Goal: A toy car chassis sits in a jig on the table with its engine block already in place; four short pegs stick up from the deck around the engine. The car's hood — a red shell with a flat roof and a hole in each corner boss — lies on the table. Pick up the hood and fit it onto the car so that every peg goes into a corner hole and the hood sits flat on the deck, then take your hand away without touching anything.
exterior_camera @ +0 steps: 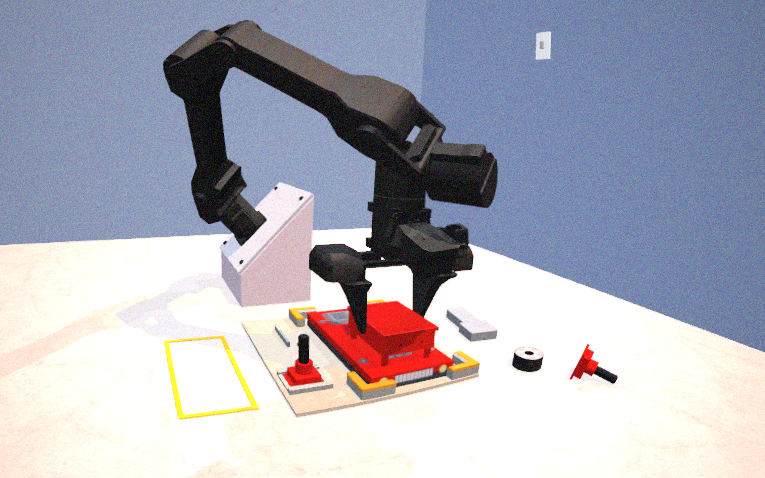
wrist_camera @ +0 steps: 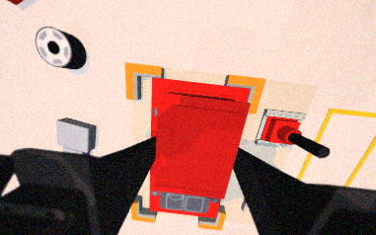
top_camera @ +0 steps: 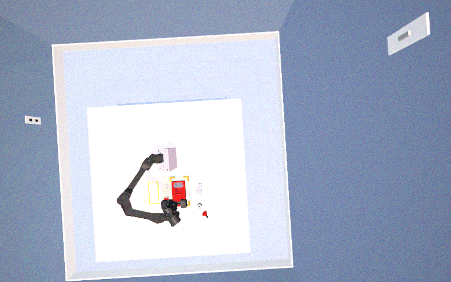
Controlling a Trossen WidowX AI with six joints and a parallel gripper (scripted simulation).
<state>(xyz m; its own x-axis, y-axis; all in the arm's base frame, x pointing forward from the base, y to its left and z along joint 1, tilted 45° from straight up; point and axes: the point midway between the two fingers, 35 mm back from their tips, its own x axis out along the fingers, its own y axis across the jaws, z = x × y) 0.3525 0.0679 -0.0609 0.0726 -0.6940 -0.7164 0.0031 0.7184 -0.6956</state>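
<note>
The red hood (exterior_camera: 400, 317) (wrist_camera: 198, 148) is over the front part of the red chassis (top_camera: 178, 190) (exterior_camera: 338, 337) (wrist_camera: 201, 88), roof up. My gripper (exterior_camera: 392, 323) (wrist_camera: 194, 144) is shut on the hood, one finger on each long side. In the exterior view a gap shows between the hood's front lower edge and the deck, with short red posts and part of the grey engine block in it. The hood looks roughly level and in line with the car. I cannot tell whether the pegs are in the holes; the rear corners are hidden. The chassis sits between the jig's orange-topped corner blocks (exterior_camera: 371, 382) (wrist_camera: 144, 69).
A red piece with a black upright handle (exterior_camera: 303, 368) (wrist_camera: 285, 132) stands left of the car. A yellow outline (exterior_camera: 172, 380) lies farther left. To the right are a grey block (exterior_camera: 477, 326) (wrist_camera: 74, 135), a black wheel (exterior_camera: 527, 359) (wrist_camera: 60, 47) and a tipped red piece (exterior_camera: 585, 363).
</note>
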